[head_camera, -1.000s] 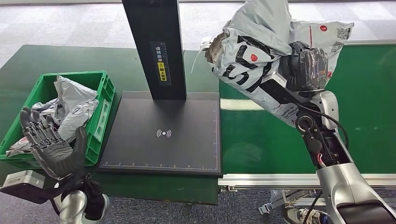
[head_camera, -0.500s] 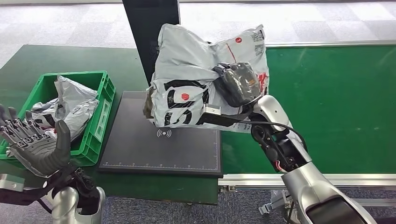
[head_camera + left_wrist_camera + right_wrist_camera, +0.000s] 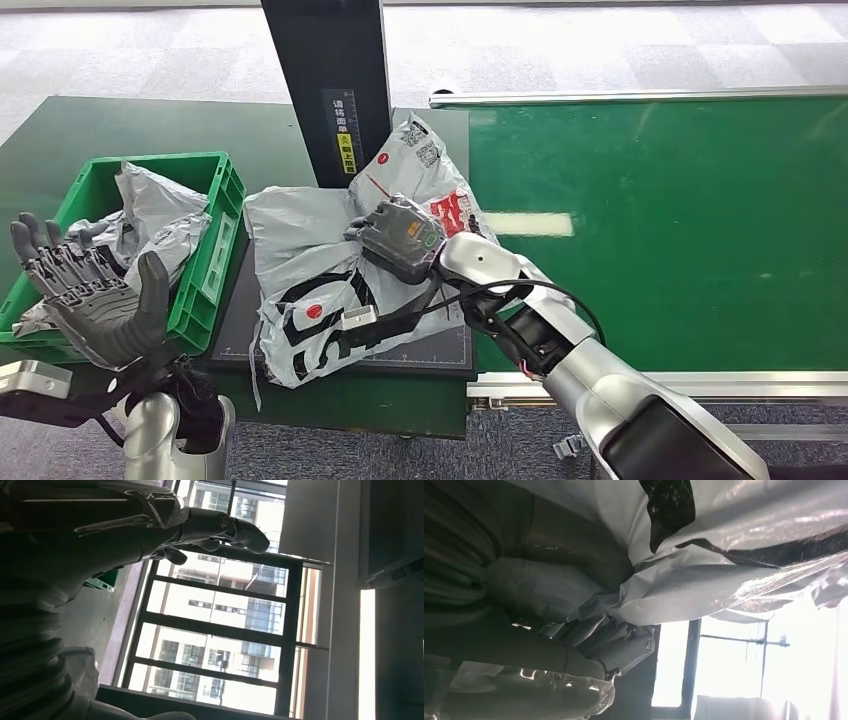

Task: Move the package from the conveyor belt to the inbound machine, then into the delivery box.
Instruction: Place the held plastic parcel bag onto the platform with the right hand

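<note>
grey crinkled plastic mailer bag with black and red print (image 3: pixel 330 290), the package, draped across the flat black scanning plate of the inbound machine (image 3: pixel 300 300), one edge spilling over the plate's front toward the table edge and another edge reaching just beside the green plastic delivery crate (image 3: pixel 215 185). off the green conveyor belt (image 3: pixel 680 220) already, so judged to be at the scan step, roughly midway through the task.

to do this step well: settle the bag flat and centred on the plate, in front of the black upright post (image 3: pixel 325 80), with the overhanging front edge drawn back so nothing slides off on release. worth keeping the printed label side unfolded, since creased plastic probably reads badly. slippery, limp material, so likely to slump once let go; better to lower fully before loosening the grasp.

right hand (image 3: pixel 400 238) on top of the bag near its middle, fingers curled into the plastic and clamped on it; right wrist view confirms folds of the mailer bunched against the palm.

left hand (image 3: pixel 90 300) raised in front of the crate, palm up, fingers close together and thumb set apart, holding and touching nothing. placed well for receiving or guiding the bag toward the crate, which already has other grey mailers (image 3: pixel 150 225) in it.
</note>
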You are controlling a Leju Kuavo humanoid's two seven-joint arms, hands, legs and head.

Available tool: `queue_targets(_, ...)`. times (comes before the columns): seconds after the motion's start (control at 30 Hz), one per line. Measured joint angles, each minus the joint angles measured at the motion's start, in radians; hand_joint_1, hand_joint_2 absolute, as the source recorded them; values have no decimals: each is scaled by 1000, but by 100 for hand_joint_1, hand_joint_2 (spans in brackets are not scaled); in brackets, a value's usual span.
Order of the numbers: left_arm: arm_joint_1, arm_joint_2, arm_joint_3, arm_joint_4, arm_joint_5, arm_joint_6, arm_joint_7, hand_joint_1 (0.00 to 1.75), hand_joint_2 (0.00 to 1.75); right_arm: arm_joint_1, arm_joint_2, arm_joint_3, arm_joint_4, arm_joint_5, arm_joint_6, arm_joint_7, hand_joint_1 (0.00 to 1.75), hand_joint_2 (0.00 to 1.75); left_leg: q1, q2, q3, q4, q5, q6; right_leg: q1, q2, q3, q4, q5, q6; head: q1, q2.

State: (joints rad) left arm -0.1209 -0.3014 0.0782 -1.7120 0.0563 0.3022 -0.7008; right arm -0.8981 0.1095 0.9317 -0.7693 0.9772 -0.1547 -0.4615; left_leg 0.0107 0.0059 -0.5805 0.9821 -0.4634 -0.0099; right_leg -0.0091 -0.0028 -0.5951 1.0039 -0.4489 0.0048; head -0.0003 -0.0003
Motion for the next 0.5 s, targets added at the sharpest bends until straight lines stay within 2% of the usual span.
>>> queue_targets(0.1, 0, 0, -8, 8, 0, -1, 0, 0, 175, -5, 35, 33, 59, 1, 8, 36, 175, 175, 0, 0, 0, 0, 0, 0, 0, 0, 0, 0, 0, 0, 0, 0)
queue_targets(0.17, 0, 0, -17, 13, 0, 0, 0, 0, 175, -10, 58, 48, 104, 0, 1, 62, 163, 175, 0, 0, 0, 0, 0, 0, 0, 0, 0, 0, 0, 0, 0, 0)
queue_targets(0.2, 0, 0, -21, 16, 0, 1, 0, 0, 175, -12, 69, 53, 126, -2, -5, 76, 147, 175, 0, 0, 0, 0, 0, 0, 0, 0, 0, 0, 0, 0, 0, 0)
queue_targets(0.3, 0, 1, -30, 24, 0, 3, 0, 0, 175, -16, 93, 61, 181, -14, -25, 116, 37, 175, 0, 0, 0, 0, 0, 0, 0, 0, 0, 0, 0, 0, 0, 0)
queue_targets(0.33, 0, 1, -32, 27, 0, 4, 0, 0, 175, -18, 98, 61, 195, -20, -34, 129, 10, 175, 0, 0, 0, 0, 0, 0, 0, 0, 0, 0, 0, 0, 0, 0)
queue_targets(0.37, 0, 2, -34, 30, 0, 6, 0, 0, 175, -20, 103, 61, 208, -26, -45, 142, 2, 175, 0, 0, 0, 0, 0, 0, 0, 0, 0, 0, 0, 0, 0, 0)
queue_targets(0.5, 0, 2, -45, 42, 0, 14, 0, 0, 175, -30, 117, 40, 248, -80, -101, 188, 0, 175, 0, 0, 0, 0, 0, 0, 0, 0, 0, 0, 0, 0, 0, 0)
